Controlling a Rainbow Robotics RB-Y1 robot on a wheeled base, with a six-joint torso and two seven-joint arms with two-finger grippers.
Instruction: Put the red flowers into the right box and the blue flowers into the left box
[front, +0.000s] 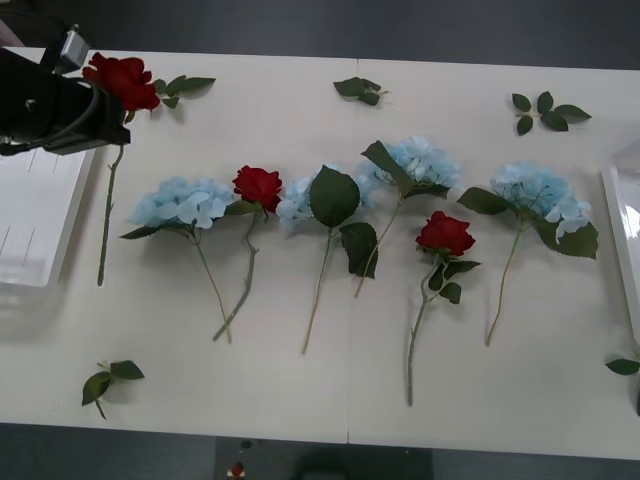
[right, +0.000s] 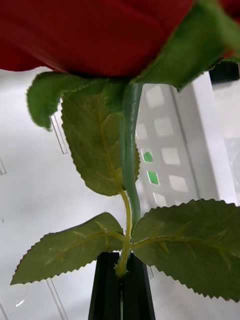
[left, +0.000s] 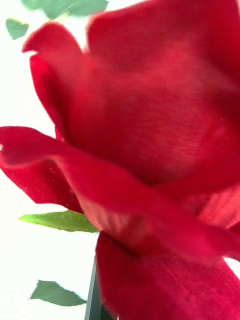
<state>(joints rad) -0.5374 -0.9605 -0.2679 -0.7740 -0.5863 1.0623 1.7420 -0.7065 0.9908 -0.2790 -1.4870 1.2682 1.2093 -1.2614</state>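
Observation:
My right gripper (right: 120, 280) is shut on the green stem of a red flower (right: 95, 30), at a pair of leaves, with the white right box (right: 170, 150) behind it. In the front view my left gripper's rose (front: 120, 80) hangs from the black arm at the far left, beside the left box (front: 35, 215), its stem dangling over the table. My left gripper (left: 97, 305) is pressed close against a red rose head (left: 150, 150). Two more red flowers (front: 258, 185) (front: 445, 233) lie among several blue flowers (front: 185, 203) across the table's middle. The clear right box (front: 625, 225) shows at the right edge.
Loose green leaf sprigs lie scattered: at the back (front: 360, 90) (front: 545, 108), beside the held rose (front: 185, 85), near the front left (front: 105, 380) and at the right edge (front: 622, 366). The table's front edge (front: 350, 440) runs close below the stems.

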